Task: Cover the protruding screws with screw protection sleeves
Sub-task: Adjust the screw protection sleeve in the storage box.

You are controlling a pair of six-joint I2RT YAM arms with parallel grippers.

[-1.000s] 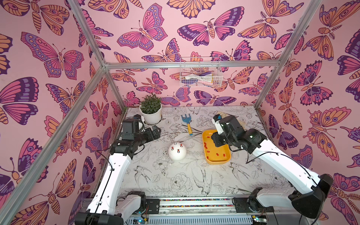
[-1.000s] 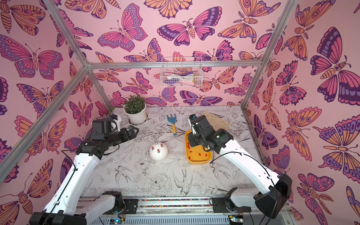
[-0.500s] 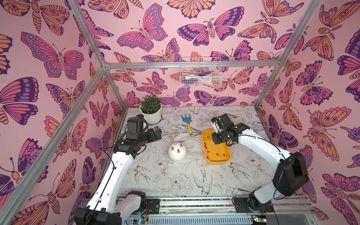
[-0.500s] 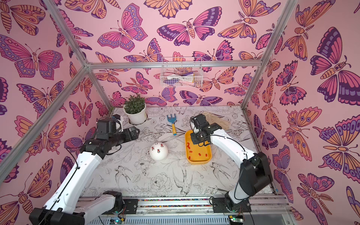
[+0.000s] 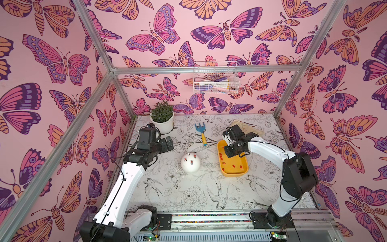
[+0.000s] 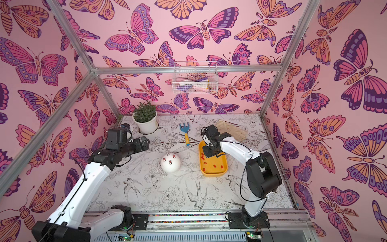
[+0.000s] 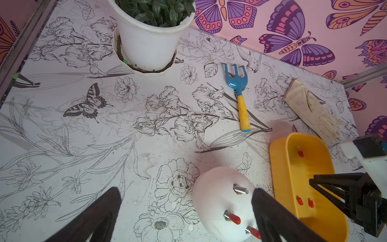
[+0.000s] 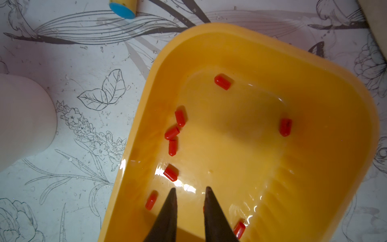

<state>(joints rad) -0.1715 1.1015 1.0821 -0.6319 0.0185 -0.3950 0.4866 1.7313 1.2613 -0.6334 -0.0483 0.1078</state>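
Note:
The white dome (image 5: 190, 167) stands mid-table, also in the left wrist view (image 7: 213, 192). One of the protruding screws (image 7: 240, 189) is bare; three others wear red screw protection sleeves (image 7: 234, 218). In both top views three red tips show on the dome. Several loose sleeves (image 8: 222, 82) lie in the yellow tray (image 5: 234, 174) (image 8: 146, 125). My right gripper (image 8: 189, 189) (image 5: 230, 152) points down into the tray's far end. Its jaws stand narrowly apart over bare tray floor, and a red sliver peeks from behind one finger. My left gripper (image 7: 186, 189) (image 5: 168, 143) hangs wide open, left of the dome.
A potted plant (image 5: 162, 120) stands at the back left. A blue and yellow hand rake (image 5: 201, 134) lies behind the dome and a beige glove (image 5: 249, 127) lies behind the tray. A wire basket (image 5: 214, 78) hangs on the back wall.
My right arm's elbow has swung inward from the front right, while its gripper stays over the tray's far end. The left arm has barely shifted.

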